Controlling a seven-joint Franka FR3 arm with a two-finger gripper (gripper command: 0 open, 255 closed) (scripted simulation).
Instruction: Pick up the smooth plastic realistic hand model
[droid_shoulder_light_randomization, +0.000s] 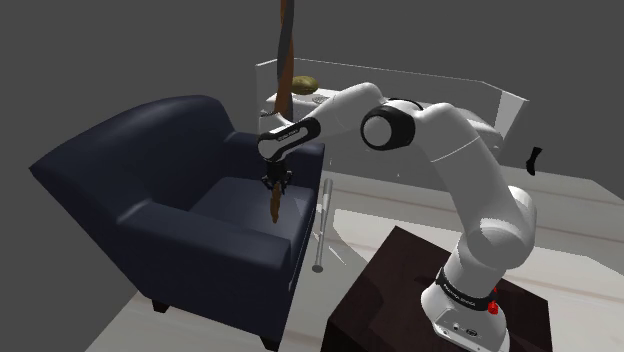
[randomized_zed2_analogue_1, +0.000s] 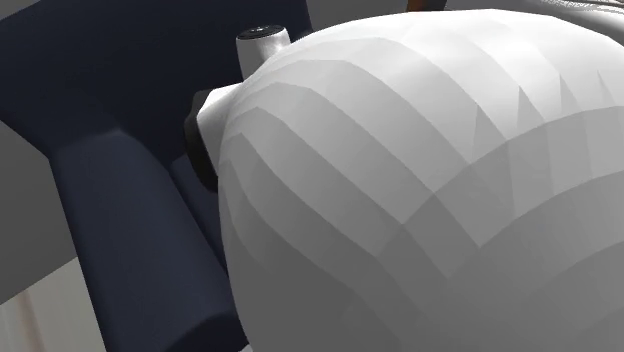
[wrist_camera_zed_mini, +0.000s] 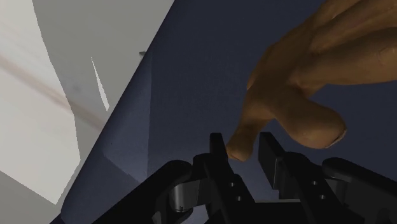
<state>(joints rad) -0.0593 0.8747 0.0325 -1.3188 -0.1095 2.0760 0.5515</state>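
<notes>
Over the seat of the dark blue armchair (droid_shoulder_light_randomization: 150, 170), toward the shoulder view's right side of the cushion (droid_shoulder_light_randomization: 235, 205), my end effector (droid_shoulder_light_randomization: 275, 183) points straight down with the brown hand model (droid_shoulder_light_randomization: 275, 206) lying stretched out sideways from beneath it. From the wrist camera I see the two black fingers (wrist_camera_zed_mini: 217, 153) drawn close on either side of one digit of the hand model (wrist_camera_zed_mini: 305, 83). The tip of that digit sits between them and seems to touch both, so I judge the end effector closed on the hand model rather than merely standing around it. By my reading the reach and the grasp are done and the lift is what remains. The model's lower end comes close to the cushion, and I cannot tell whether it is clear of it or resting there. As for containers, I find no box, bowl or bin. The nearest thing is the white walled surface (droid_shoulder_light_randomization: 480, 95) far behind the chair, which carries an olive-brown lump (droid_shoulder_light_randomization: 303, 85), with a tall brown twisted post (droid_shoulder_light_randomization: 286, 50) just beside it. My other outside camera has the arm (randomized_zed2_analogue_1: 420, 200) close in front and the armchair (randomized_zed2_analogue_1: 110, 200) behind.
</notes>
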